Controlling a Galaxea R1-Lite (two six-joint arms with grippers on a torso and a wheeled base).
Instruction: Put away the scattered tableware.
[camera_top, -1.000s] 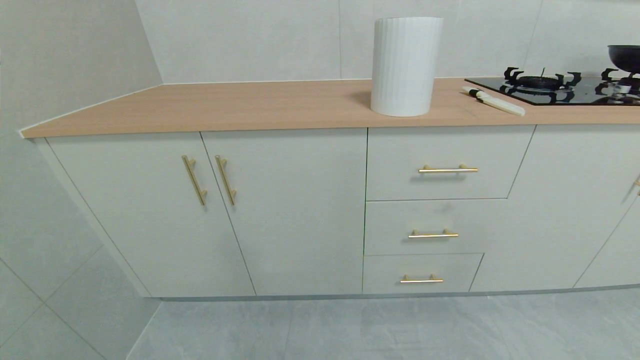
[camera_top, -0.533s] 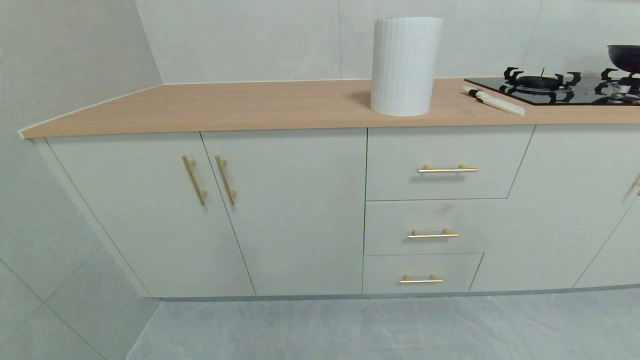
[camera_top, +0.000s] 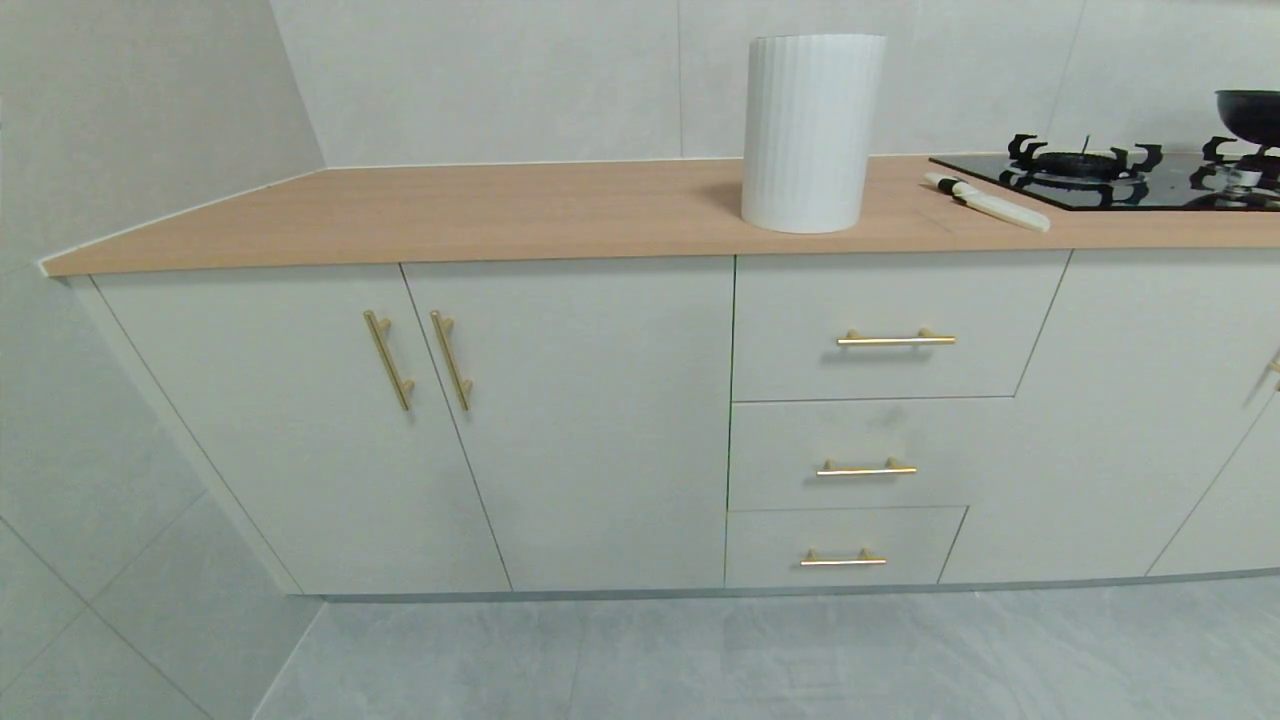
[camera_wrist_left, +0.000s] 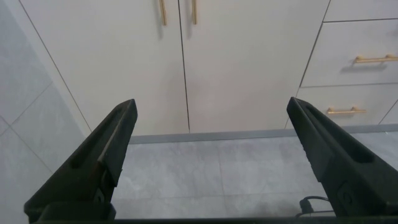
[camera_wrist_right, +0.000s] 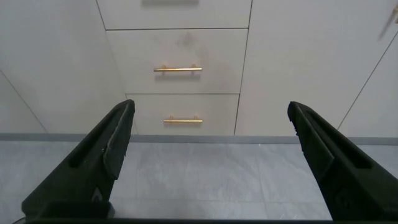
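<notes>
A white knife (camera_top: 985, 201) with a black band on its handle lies on the wooden countertop (camera_top: 500, 210), just left of the black gas hob (camera_top: 1120, 180). A tall white ribbed holder (camera_top: 810, 130) stands on the counter left of the knife. My left gripper (camera_wrist_left: 211, 118) hangs low in front of the cabinet doors (camera_wrist_left: 186, 62), open, nothing between its fingers. My right gripper (camera_wrist_right: 211, 118) hangs low facing the lower drawers (camera_wrist_right: 177, 68), open and empty as well.
Below the counter are two doors with gold handles (camera_top: 420, 358) and three drawers with gold bars (camera_top: 895, 340). A dark pan (camera_top: 1250, 112) sits on the hob at the far right. A tiled wall closes in the left side; grey floor (camera_top: 700, 660) lies below.
</notes>
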